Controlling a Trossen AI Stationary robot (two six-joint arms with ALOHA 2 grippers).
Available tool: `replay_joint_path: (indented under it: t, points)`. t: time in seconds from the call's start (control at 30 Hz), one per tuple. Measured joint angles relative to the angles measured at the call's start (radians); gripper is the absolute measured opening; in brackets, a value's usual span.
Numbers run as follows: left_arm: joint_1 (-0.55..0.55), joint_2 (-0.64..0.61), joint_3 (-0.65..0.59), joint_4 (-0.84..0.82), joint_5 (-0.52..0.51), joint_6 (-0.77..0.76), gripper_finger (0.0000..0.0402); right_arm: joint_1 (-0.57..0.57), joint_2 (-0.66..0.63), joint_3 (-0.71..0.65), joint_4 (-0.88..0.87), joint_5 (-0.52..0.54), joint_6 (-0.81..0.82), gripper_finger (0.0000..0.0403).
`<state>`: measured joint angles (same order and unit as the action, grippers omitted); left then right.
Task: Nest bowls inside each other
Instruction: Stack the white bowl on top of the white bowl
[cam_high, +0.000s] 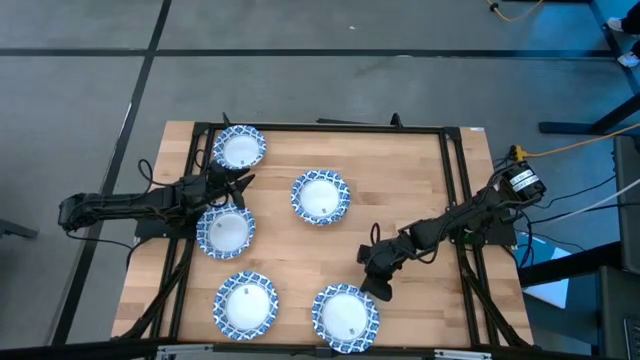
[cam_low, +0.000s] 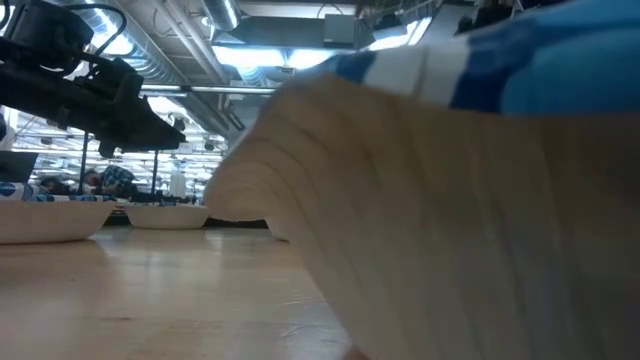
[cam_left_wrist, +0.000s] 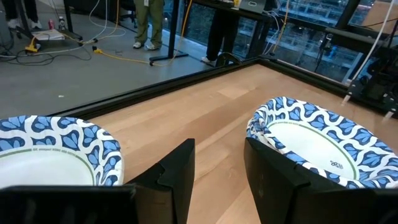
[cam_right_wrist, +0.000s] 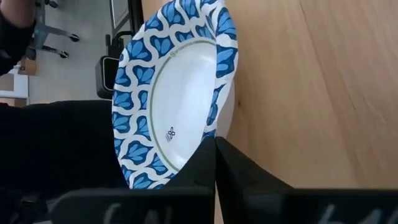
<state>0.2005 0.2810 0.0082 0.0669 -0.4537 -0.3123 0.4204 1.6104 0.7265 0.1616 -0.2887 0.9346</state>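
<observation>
Five bowls with white centres and blue-patterned rims show on the wooden table (cam_high: 400, 180). My right gripper (cam_high: 378, 288) (cam_right_wrist: 216, 144) is shut on the bowl at the near edge (cam_high: 346, 317) (cam_right_wrist: 174, 93). That bowl's underside (cam_low: 450, 200) fills the low view. My left gripper (cam_high: 238, 186) (cam_left_wrist: 221, 155) stands open near the left edge, nothing between its fingers. It lies between the far-left bowl (cam_high: 240, 148) (cam_left_wrist: 323, 143) and the bowl nearer me (cam_high: 226, 231) (cam_left_wrist: 50, 149). One more bowl (cam_high: 321, 197) rests mid-table, another (cam_high: 246, 304) at the near left. My right gripper pinches the near bowl's patterned rim (cam_right_wrist: 214, 115) on its far-right side, one finger inside the bowl and one outside. The fingers slant down from the table's far right. Whether the bowl's base has left the table does not show.
A black frame (cam_high: 330, 128) runs along the table's far side and both ends. Bare wood lies between the middle bowl and my right arm (cam_high: 450, 220). Beyond the table are grey floor, cables and people's legs (cam_left_wrist: 149, 25).
</observation>
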Motion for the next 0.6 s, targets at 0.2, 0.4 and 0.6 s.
replay_joint_path:
  t: [0.2,0.4,0.6]
  points:
    - [0.000,0.000,0.000,0.000,0.001,0.000,0.0133,-0.004,0.000,0.000,-0.015,0.009,-0.009,0.0002]
    - [0.000,0.000,0.000,0.000,0.002,0.000,0.0133,-0.033,0.000,0.000,-0.091,0.051,-0.019,0.0001]
    - [0.000,0.000,0.000,0.000,0.003,-0.001,0.0133,-0.095,-0.005,0.000,-0.132,0.130,-0.020,0.0001]
